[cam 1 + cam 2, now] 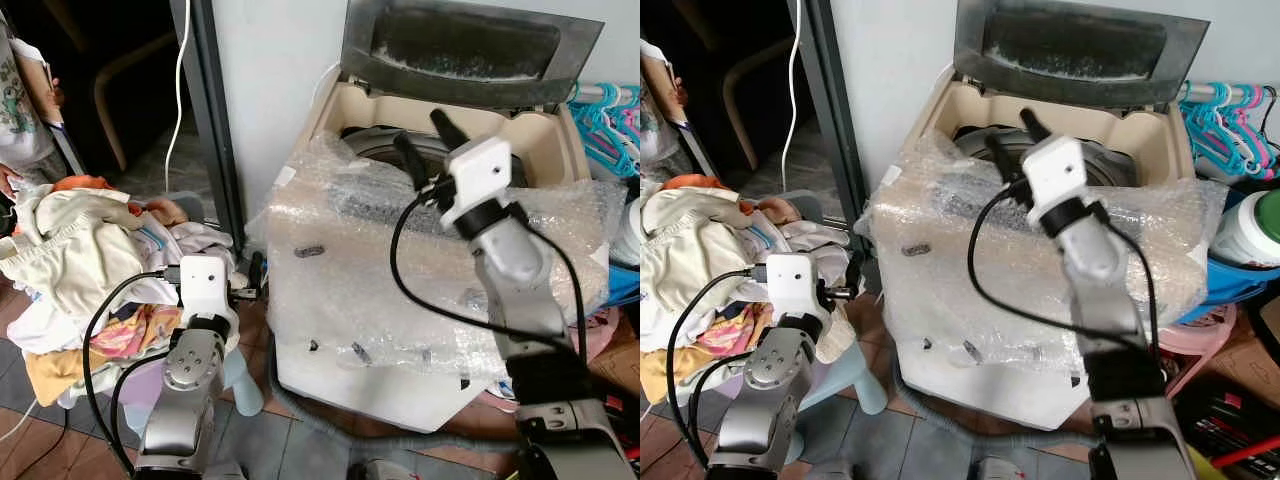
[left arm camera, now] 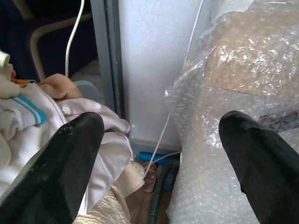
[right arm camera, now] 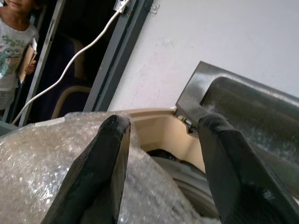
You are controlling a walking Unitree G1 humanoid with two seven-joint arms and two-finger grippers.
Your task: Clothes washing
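Bubble wrap [image 1: 420, 270] swathes the body of a cream top-loading washing machine [image 1: 520, 135] whose grey lid [image 1: 465, 45] stands raised against the white wall. The right pincer [image 1: 428, 142] is up at the machine's front rim, its two black fingers [image 3: 105, 172] spread apart with nothing between them; past their tips lie the dark mouth of the drum [image 1: 985, 135] and the underside of the lid. A black cable [image 1: 400, 260] loops down from that wrist across the wrapped front.

The left pincer [image 1: 250, 290] is held low, in the gap between the laundry and the machine, its fingers [image 2: 60, 163] spread wide and empty. Just beside its left finger is the pile of clothes [image 1: 80, 250]: white and cream garments, one with blue stripes [image 2: 28, 109], and an orange patterned piece [image 1: 135, 330] lower down. Beside its right finger is the wrapped side of the machine. Ahead of it run a grey door frame [image 1: 215, 140] and a thin white cord [image 1: 180, 70] hanging in the dark doorway.

To the right of the right pincer, beyond the machine, blue and pink hangers [image 1: 605, 115] hang. A person in a printed shirt [image 3: 14, 46] stands at the doorway.
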